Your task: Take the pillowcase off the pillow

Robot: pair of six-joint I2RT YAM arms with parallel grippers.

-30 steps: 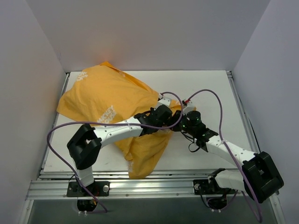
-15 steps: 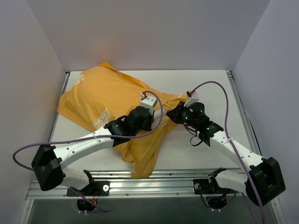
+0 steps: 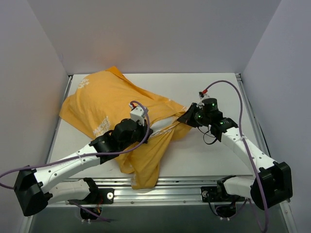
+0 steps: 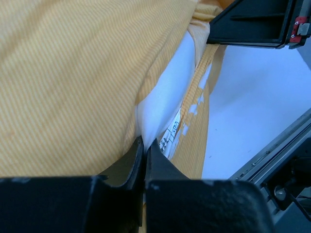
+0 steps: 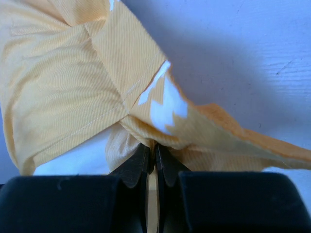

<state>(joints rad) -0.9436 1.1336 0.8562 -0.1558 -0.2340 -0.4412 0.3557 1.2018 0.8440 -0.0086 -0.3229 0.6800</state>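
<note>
Orange-yellow and finely striped, the pillowcase point(image 3: 109, 99) lies rumpled over the left half of the table point(image 3: 218, 90), bulging at the far left and trailing a slack tongue of cloth to the near edge. Its long axis runs diagonally from the far-left corner towards the middle, with the mouth facing right. White print shows on the bulge and near the far corner, too small to make out. At the mouth the plain white pillow point(image 4: 167, 92) pokes out, carrying a small label point(image 4: 171, 133) whose print I cannot make out. My left gripper point(image 4: 145, 145) has its jaws pressed together on that white corner, just beside the orange hem. My right gripper point(image 5: 151, 150) is clamped on a fold of the pillowcase's rim, stretched towards the table's right
</note>
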